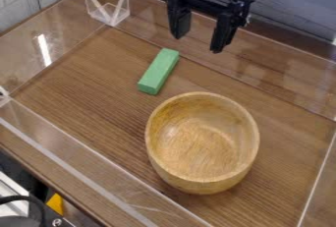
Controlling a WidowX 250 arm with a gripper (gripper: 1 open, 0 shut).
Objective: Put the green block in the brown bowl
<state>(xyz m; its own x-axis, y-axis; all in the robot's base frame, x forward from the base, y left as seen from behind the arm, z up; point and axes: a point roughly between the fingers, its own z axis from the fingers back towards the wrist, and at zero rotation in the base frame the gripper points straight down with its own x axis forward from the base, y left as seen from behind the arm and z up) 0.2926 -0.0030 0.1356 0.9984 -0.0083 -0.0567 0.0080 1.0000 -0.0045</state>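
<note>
The green block (159, 71) lies flat on the wooden table, a short bright green bar angled toward the upper right. To its lower right stands the brown bowl (201, 141), a large round light-wood bowl, upright with nothing inside. My black gripper (198, 32) hangs above the table behind the block, pointing down. Its fingers (175, 23) are spread apart with nothing between them. It sits up and to the right of the block, apart from it.
Clear acrylic walls (79, 177) ring the wooden table surface (79, 93). A small clear plastic stand (108, 9) sits at the back left corner. A dark strip runs along the back edge behind the gripper.
</note>
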